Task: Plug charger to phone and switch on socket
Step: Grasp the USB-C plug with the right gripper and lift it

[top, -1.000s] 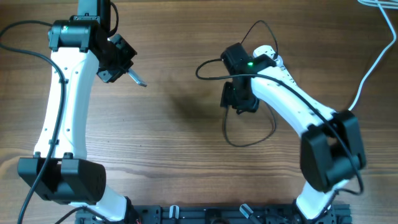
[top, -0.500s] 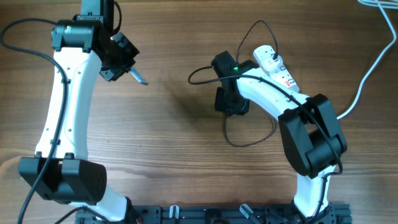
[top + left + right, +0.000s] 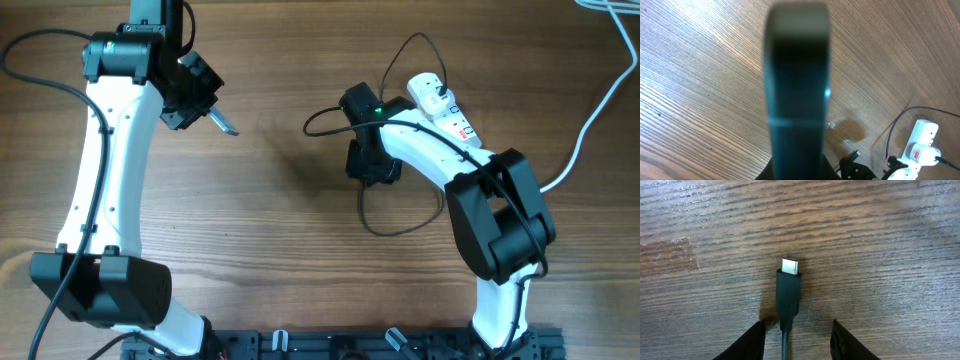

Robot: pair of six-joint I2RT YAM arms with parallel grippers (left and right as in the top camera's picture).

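My left gripper [image 3: 195, 100] is at the far left, above the table, shut on the phone [image 3: 220, 124], which shows there as a thin grey sliver. In the left wrist view the phone [image 3: 797, 90] is a dark teal slab filling the middle. My right gripper [image 3: 370, 165] is open and low over the table. The charger's black connector tip [image 3: 789, 292] lies flat on the wood between its two fingers [image 3: 797, 322], untouched. The charger cable [image 3: 400, 230] loops around that arm. The white socket [image 3: 440, 100] lies just right of the gripper; it also shows in the left wrist view [image 3: 922, 145].
The socket's thick white cord [image 3: 600, 90] runs off the far right corner. The right arm's own black cable arcs over its white forearm. Bare wooden table [image 3: 280, 230] lies between the two arms.
The right gripper has come down close to the table, its arm uncovering the socket, then stayed still. The left arm with the phone has barely moved.
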